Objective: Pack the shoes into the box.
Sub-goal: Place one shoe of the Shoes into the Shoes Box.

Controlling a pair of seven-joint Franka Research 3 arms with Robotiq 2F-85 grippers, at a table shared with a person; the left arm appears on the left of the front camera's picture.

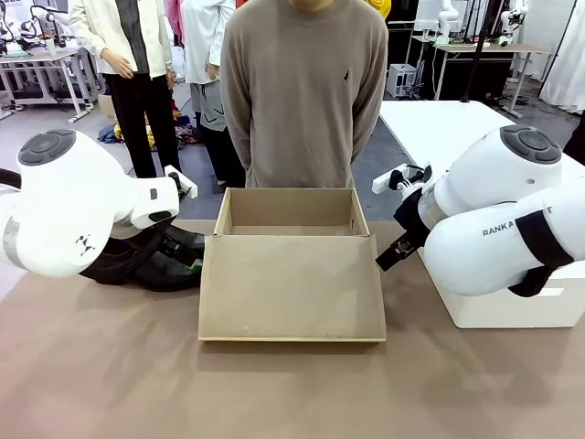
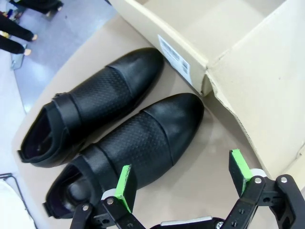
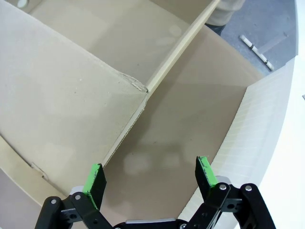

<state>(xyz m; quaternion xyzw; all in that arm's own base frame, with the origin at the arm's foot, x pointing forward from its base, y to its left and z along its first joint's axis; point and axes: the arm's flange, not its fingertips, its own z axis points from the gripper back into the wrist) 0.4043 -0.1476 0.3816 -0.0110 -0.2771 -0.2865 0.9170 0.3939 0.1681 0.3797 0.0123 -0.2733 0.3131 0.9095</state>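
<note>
Tan cardboard up front: the flap lid [image 1: 291, 293] lies open on the brown counter [image 1: 274, 393], and the box [image 1: 291, 208] behind it shows nothing inside. Left of the box sit the black shoes [image 2: 138, 138], side by side, toes toward its wall. The left gripper [image 2: 181, 179] hovers over them, green fingers [image 2: 125, 186] spread wide, gripping nothing. Right of the box hangs the right gripper [image 3: 150, 179], fingers spread too, between the box wall and a white block [image 3: 257, 124]. Beyond the box stands a person [image 1: 306, 91]. This looks like both grippers backing off after opening the lid. Next, the left gripper needs to rise and draw back, still open.
</note>
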